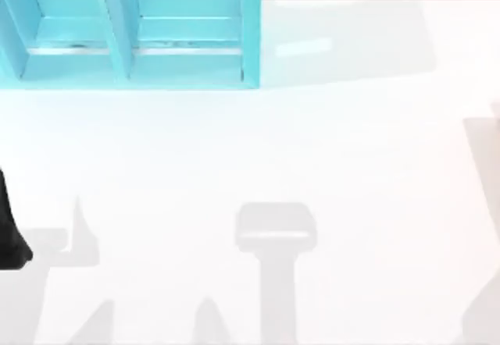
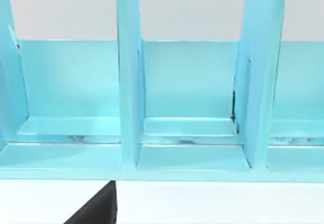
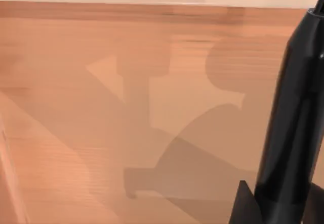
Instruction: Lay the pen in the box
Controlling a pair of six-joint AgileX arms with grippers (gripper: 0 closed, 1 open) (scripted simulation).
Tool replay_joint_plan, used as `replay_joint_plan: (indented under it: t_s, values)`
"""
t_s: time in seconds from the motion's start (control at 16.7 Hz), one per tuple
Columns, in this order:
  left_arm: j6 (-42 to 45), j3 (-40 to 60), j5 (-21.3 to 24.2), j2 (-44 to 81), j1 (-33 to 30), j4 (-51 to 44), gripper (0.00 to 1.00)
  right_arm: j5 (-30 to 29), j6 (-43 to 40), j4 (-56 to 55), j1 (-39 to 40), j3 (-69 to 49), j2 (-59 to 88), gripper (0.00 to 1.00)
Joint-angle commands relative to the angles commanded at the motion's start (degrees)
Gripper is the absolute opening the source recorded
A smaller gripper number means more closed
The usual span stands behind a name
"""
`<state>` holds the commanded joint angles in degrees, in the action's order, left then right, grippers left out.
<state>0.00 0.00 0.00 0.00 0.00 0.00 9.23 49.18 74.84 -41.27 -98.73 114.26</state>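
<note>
Your landmark: the turquoise box [image 1: 133, 29], divided into compartments, at the table's [image 1: 312, 158] far left corner. Left arm [image 1: 9, 228] sits near the left edge, just short of the box; finger state cannot be told. Right gripper [image 3: 283, 203] is clamped on the upright pen [image 3: 293, 117], with bare table beyond.

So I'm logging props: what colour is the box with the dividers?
Light turquoise-blue all over, the box, best seen in the left wrist view.
</note>
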Motion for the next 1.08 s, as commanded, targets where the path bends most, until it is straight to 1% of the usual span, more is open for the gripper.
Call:
replay_joint_plan:
  t_s: [0.18, 0.54, 0.84, 1.08]
  values:
    - [0.00, 0.00, 0.00, 0.00, 0.00, 0.00, 1.00, -0.53, 1.61, -0.50, 1.86, 2.23, 0.09, 0.00]
    - [0.00, 0.00, 0.00, 0.00, 0.00, 0.00, 1.00, -2.28, 5.86, -5.21, 6.41, 11.69, 0.05, 0.00]
    - [0.00, 0.00, 0.00, 0.00, 0.00, 0.00, 1.00, -0.39, 5.52, -12.59, 5.69, 15.78, -2.59, 0.00]
    - [0.00, 0.00, 0.00, 0.00, 0.00, 0.00, 1.00, 0.16, 5.28, -13.84, 5.08, 16.03, -3.14, 0.00]
